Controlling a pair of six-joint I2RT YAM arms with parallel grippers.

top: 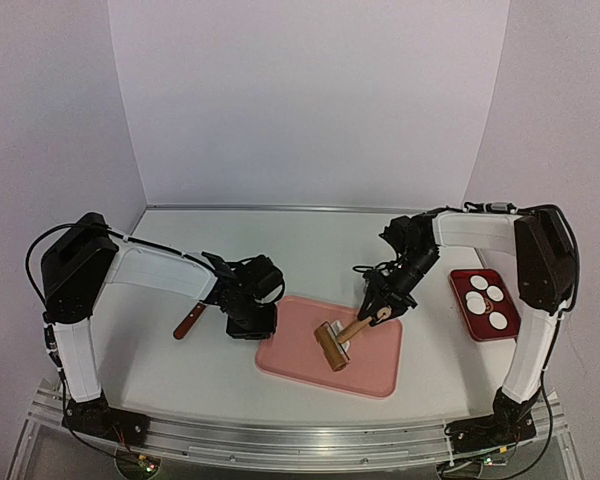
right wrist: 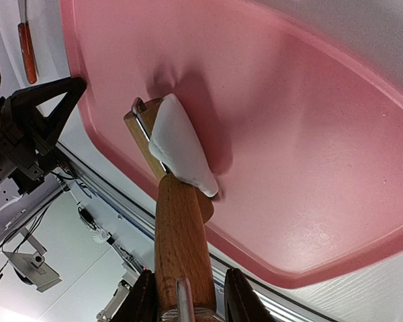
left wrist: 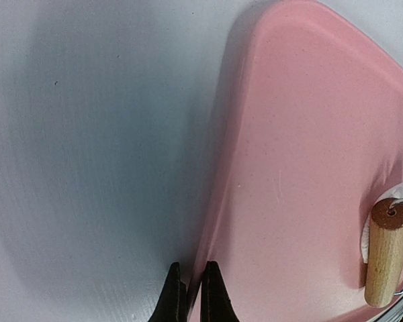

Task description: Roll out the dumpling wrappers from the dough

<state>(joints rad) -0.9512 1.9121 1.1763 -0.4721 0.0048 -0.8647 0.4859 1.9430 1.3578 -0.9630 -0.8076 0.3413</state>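
Observation:
A pink board (top: 370, 368) lies between the arms. On it stands a wooden roller (top: 331, 347) with a small white piece of dough (top: 344, 345) against its barrel. In the right wrist view the dough (right wrist: 178, 144) is a rounded lump beside the roller's barrel (right wrist: 136, 127). My right gripper (right wrist: 185, 295) is shut on the roller's wooden handle (right wrist: 181, 228). My left gripper (left wrist: 191, 295) pinches the board's left rim (left wrist: 218, 201). Several round white dumpling wrappers (top: 478, 283) lie in a red tray (top: 460, 296) at the right.
A tool with a reddish-brown handle (top: 188, 322) lies on the white table left of the left gripper; it also shows in the right wrist view (right wrist: 27, 43). The table's near metal rail (top: 300, 440) runs just below the board.

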